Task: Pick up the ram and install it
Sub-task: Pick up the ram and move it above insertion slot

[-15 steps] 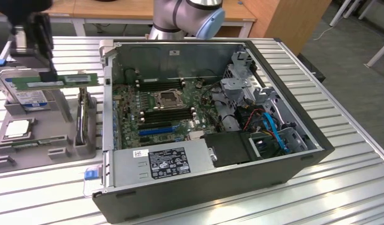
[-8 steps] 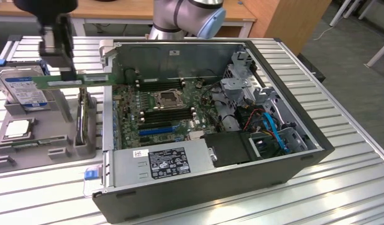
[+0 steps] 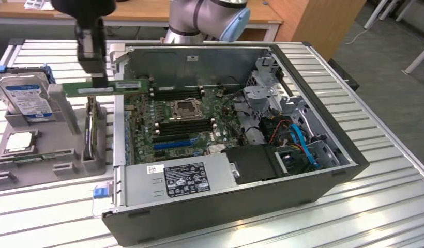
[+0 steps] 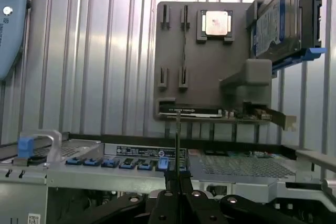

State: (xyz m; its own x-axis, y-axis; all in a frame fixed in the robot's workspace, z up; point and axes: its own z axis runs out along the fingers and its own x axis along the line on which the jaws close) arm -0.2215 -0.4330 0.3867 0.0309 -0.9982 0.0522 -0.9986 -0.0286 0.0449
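Note:
The ram (image 3: 105, 87) is a long green stick held level in the air, above the gap between the grey holder and the open computer case's wall on the exterior view's left. My gripper (image 3: 100, 81) comes down from above and is shut on the stick near its middle. In the wrist view the ram (image 4: 178, 140) appears edge-on as a thin strip rising from between my gripper (image 4: 178, 184). The motherboard's dark memory slots (image 3: 184, 126) lie inside the case, to the exterior view's right of the ram.
The open computer case (image 3: 322, 175) holds a processor socket (image 3: 186, 108), a power supply (image 3: 184, 178) and cables. The grey holder (image 3: 60, 155) carries a hard drive (image 3: 26, 98), a square silver chip (image 3: 20, 140) and an upright card (image 3: 94, 129). The table is ribbed metal.

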